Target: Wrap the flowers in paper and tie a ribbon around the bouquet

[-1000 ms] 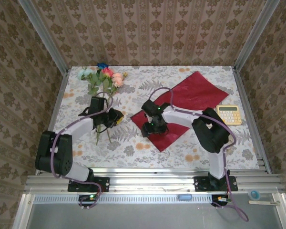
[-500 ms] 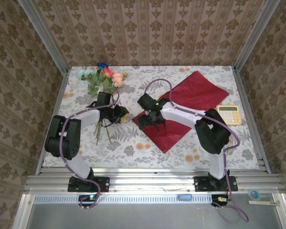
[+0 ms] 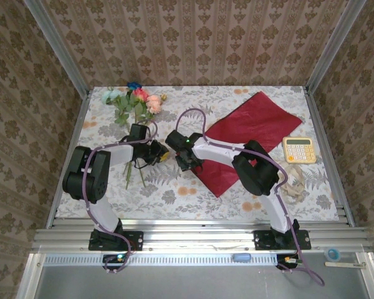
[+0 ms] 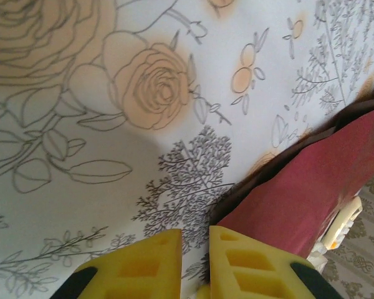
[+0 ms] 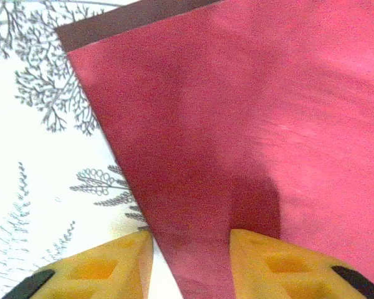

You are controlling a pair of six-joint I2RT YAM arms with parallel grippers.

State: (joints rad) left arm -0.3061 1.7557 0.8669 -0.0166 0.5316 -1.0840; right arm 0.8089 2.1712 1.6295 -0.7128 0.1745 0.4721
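Right end effector (image 5: pixel 190 240) has its yellow fingers (image 5: pixel 280 265) apart, astride the left edge of the paper (image 5: pixel 249 124). One finger is over the dark red sheet and the other over the flowered tablecloth (image 5: pixel 31 156). Whether either presses on the sheet cannot be told.

From above, this end effector sits at the paper's left corner, mid-counter. The sheet lies flat as a diamond, stretching toward the counter's (image 3: pixel 237 208) far right corner.

Left end effector (image 3: pixel 160 151) is just left of that corner, its fingers drawn almost together with only a thin slit between them and nothing visibly in it.

The flowers (image 3: pixel 136 103) lie by the far left corner, with their stems running toward the near edge. The ribbon (image 3: pixel 293 185) is bunched near the right edge, beside a yellow calculator (image 3: pixel 299 149).
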